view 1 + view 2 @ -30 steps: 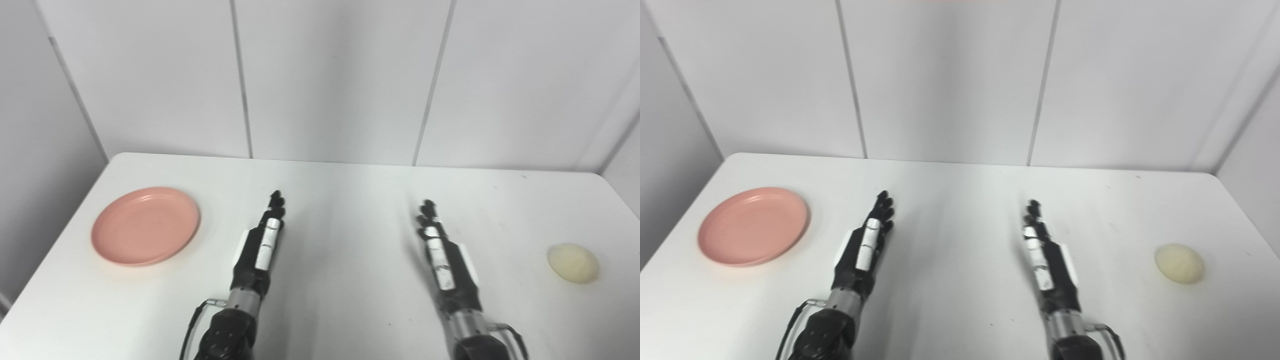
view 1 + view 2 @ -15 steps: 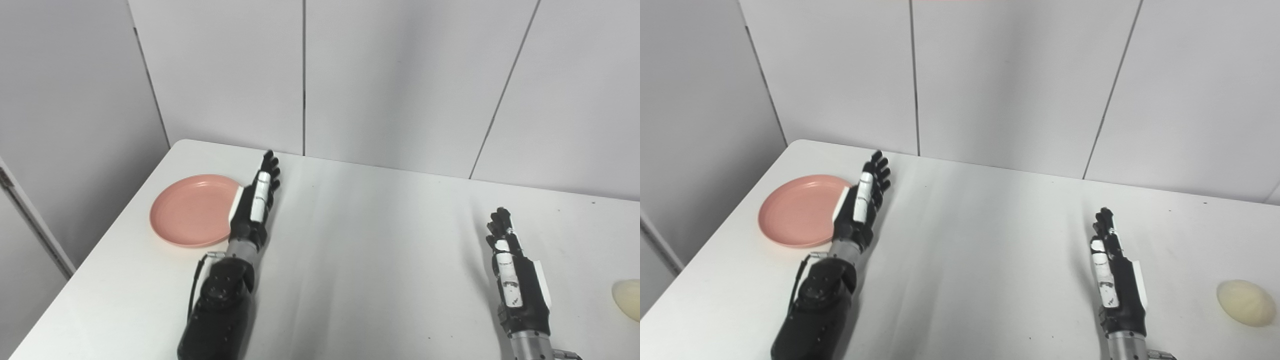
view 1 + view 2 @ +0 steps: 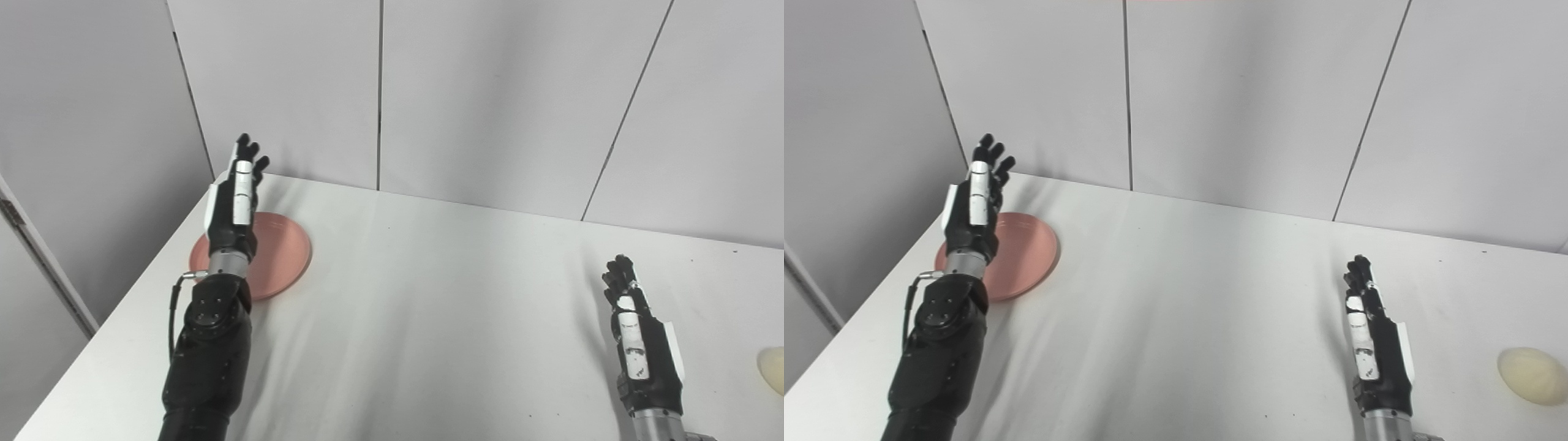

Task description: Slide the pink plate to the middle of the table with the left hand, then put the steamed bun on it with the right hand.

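Note:
The pink plate [image 3: 278, 254] lies near the table's far left corner, partly hidden behind my left forearm. My left hand [image 3: 236, 196] is raised over the plate's left part, open, fingers straight and spread, holding nothing. The pale steamed bun [image 3: 1534, 375] rests on the table at the right edge of the view. To the bun's left, my right hand [image 3: 1375, 343] is open with straight fingers low above the table, well apart from the bun.
The white table [image 3: 429, 294] runs to grey wall panels [image 3: 380, 92] at the back. Its left edge [image 3: 122, 306] drops off just beside the plate. A wide bare stretch of tabletop lies between the two hands.
My left arm has swung left and risen, from beside the plate's right rim to over the plate. The camera has turned left over the last second. The right hand has hardly moved.

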Available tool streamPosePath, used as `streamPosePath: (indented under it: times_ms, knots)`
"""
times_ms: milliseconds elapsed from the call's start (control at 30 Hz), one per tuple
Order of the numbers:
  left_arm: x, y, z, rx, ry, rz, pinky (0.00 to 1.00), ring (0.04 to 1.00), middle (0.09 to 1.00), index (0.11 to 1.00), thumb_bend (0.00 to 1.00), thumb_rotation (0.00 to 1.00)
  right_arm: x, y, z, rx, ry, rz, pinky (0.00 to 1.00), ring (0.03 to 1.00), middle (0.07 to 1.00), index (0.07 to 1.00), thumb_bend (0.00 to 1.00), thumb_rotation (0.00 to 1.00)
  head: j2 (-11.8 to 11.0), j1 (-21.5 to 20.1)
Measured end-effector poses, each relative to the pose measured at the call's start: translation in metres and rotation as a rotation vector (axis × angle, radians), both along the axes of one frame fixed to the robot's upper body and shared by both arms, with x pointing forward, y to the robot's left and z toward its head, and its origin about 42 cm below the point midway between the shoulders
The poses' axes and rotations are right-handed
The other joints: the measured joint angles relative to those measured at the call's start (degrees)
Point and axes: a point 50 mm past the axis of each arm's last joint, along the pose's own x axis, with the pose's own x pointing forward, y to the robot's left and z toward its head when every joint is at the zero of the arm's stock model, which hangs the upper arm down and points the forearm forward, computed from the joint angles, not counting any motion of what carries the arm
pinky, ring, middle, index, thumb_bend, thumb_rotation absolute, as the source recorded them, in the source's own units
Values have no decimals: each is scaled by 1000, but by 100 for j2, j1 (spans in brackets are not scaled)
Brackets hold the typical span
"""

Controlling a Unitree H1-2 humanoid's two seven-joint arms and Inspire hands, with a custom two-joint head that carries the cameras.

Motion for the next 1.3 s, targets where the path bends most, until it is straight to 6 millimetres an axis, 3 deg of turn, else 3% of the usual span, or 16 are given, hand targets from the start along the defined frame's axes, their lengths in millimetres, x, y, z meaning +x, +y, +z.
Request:
streamPosePath:
  times_ms: [267, 400, 567, 833, 1067, 1300]
  knots:
    - [0, 42, -10, -14, -1, 97, 911, 895, 934, 938, 779, 1000, -6, -1, 0, 0, 5, -2, 1000, 984, 958, 963, 467, 930, 35, 18]
    - [-2, 66, -6, -26, -18, 154, 921, 904, 947, 953, 789, 1000, -7, -1, -1, -1, 21, -3, 1000, 993, 959, 963, 452, 925, 35, 18]
    - [-2, 82, -15, -25, 2, 197, 854, 876, 925, 937, 829, 1000, -7, -2, -2, 5, 29, -3, 1000, 998, 950, 958, 462, 915, 26, 35]
    - [-3, 99, -38, -94, 53, 245, 881, 875, 894, 902, 746, 1000, -11, -2, -1, 11, 36, -4, 1000, 1000, 951, 959, 453, 911, 26, 70]
    - [-4, 116, -47, -107, 100, 269, 882, 818, 866, 878, 758, 1000, -12, -2, -1, 12, 36, -5, 1000, 1000, 953, 971, 412, 915, 9, 88]
    - [-1, 112, -58, -139, 141, 236, 940, 835, 864, 887, 753, 1000, -13, -2, -1, 17, 35, -6, 1000, 1000, 955, 985, 410, 932, 18, 88]
